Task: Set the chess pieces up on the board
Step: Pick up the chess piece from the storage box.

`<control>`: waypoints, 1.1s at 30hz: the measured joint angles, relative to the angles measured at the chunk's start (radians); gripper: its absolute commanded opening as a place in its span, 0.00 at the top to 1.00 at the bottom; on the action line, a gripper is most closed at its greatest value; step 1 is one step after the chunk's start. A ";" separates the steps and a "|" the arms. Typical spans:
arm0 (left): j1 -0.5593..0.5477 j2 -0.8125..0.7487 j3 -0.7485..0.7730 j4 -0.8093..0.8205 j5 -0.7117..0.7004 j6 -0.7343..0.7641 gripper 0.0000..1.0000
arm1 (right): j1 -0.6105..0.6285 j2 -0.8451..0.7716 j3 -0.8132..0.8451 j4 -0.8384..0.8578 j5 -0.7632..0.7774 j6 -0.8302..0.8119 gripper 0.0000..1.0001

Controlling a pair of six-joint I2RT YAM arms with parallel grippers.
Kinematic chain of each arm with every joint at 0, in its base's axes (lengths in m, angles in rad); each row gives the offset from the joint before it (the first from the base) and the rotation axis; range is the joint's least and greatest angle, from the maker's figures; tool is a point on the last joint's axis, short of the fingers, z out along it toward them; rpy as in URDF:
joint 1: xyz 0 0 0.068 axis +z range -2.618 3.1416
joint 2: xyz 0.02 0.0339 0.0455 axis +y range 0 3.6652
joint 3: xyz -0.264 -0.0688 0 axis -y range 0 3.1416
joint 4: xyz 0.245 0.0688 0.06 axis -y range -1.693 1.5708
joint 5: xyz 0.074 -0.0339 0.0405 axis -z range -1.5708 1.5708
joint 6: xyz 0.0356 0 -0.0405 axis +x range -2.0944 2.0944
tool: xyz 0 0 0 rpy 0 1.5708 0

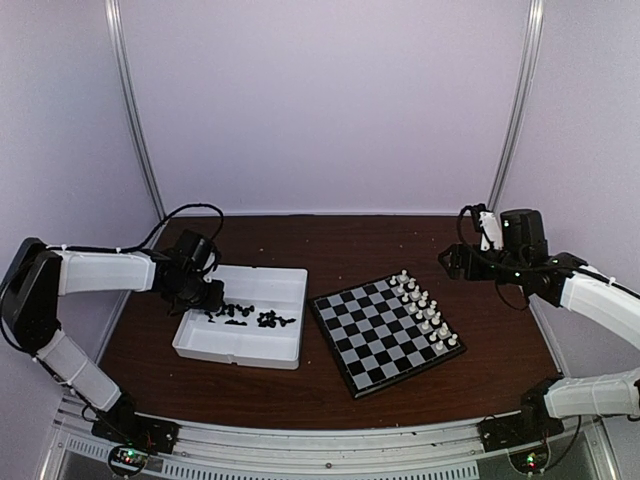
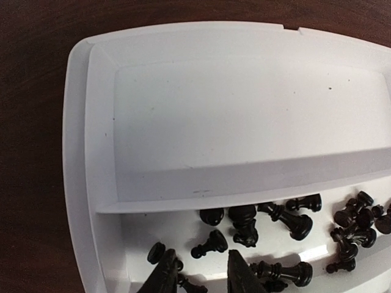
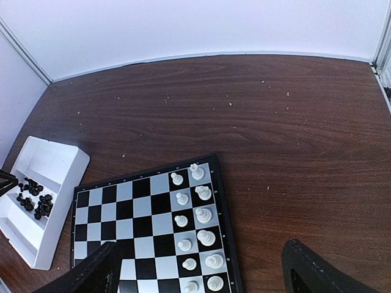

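- The board point(image 1: 385, 338) is sitting on the dark wooden table point(image 1: 330, 240), turned at an angle so one corner is pointing toward the arm bases.
- The chess pieces point(image 1: 245, 316), the black ones, are lying in a loose scatter inside the white tray point(image 1: 240, 348) just left of the board. Most are tipped on their sides and some are overlapping.
- Every black piece in view is lying in that tray.
- The tray's right edge is sitting close to the board's left corner; I cannot tell whether they are touching.
- In the left wrist view the black pieces are all lying on one side of a raised divider point(image 2: 244, 183) running across the tray.
- The white pieces point(image 1: 424, 308) are standing upright in two rows along the board's right edge, one per square.
- The left gripper point(image 1: 207, 296) is hanging low over the end of the tray farthest from the board, pointing down among the black pieces.
- Its fingers point(image 2: 160, 276) are standing slightly apart with a narrow gap. White tray floor is showing between them and nothing is pinched.
- A black pawn point(image 2: 209, 243) is lying on its side just past the fingertips, and another black piece is lying right beside one finger.
- The right gripper point(image 1: 450, 262) is hovering above the table just beyond the board's far right edge, well apart from the tray.
- Its jaws are spread wide and holding nothing. In the right wrist view the board's white rows are showing between them.
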 measured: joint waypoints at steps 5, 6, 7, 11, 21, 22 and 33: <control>0.000 0.048 0.000 0.025 -0.001 0.001 0.72 | 0.000 -0.011 0.000 0.000 0.000 0.000 0.06; 0.000 0.055 0.001 0.026 -0.001 0.001 0.72 | 0.000 -0.013 0.000 0.000 0.000 0.000 0.06; 0.000 0.066 0.003 0.026 -0.001 0.001 0.72 | 0.000 -0.015 0.000 -0.001 0.000 0.000 0.06; 0.000 0.108 0.019 0.039 -0.005 0.002 0.72 | 0.000 -0.021 0.000 -0.006 0.001 0.000 0.06; 0.000 0.138 0.047 0.058 -0.005 0.001 0.75 | 0.000 -0.030 0.000 -0.016 0.004 0.000 0.06; 0.000 0.140 0.047 0.060 -0.005 0.001 0.76 | 0.000 -0.030 0.000 -0.016 0.005 0.000 0.06; 0.000 0.163 0.048 0.066 -0.020 0.001 0.90 | 0.000 -0.030 0.000 -0.016 0.007 0.000 0.06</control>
